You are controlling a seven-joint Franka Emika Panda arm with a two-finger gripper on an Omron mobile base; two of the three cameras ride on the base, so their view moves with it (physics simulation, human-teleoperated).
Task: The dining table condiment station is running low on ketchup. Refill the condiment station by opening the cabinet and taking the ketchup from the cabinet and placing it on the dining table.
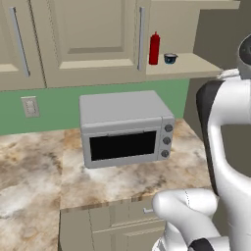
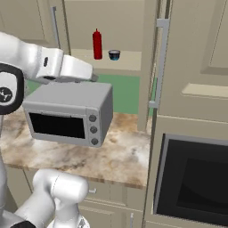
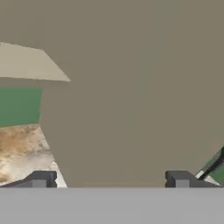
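Two dark fingertips point(image 3: 41, 179) stand wide apart at the bottom of the hand view, with nothing between them; the gripper point(image 3: 109, 181) faces a flat beige panel at close range, probably the open cabinet door, though the view is too tight to be sure. At 9 o'clock in that view a strip of green wall point(image 3: 19, 106) and a patch of marbled worktop point(image 3: 22, 146) show past the panel's edge.

From the base cameras, nearest is the white arm point(image 1: 228, 147), rising at 4 o'clock in the left base view and at 8 o'clock in the right one, where its forearm reaches across above the microwave point(image 2: 71, 113). Below the worktop's front edge sit beige drawers point(image 1: 122, 220). The grey microwave rests on the marbled worktop, its dark window and three knobs facing forward. Behind it is the green wall, with a pale outlet plate point(image 1: 30, 106) at 9 o'clock in the left base view.

Farthest, at 12 to 1 o'clock, the cabinet point(image 1: 171, 29) is open, its door point(image 2: 196, 58) swung out at the right of the right base view, silver handle point(image 2: 159, 62) upright along its edge. On the cabinet shelf point(image 1: 196, 66) the ketchup point(image 1: 154, 48) stands upright, well apart from the gripper. Just beside it, toward 3 o'clock, sits a small dark bowl point(image 1: 170, 58), not touching the bottle. Closed cabinet doors point(image 1: 88, 34) with long handles run off toward 9 o'clock.
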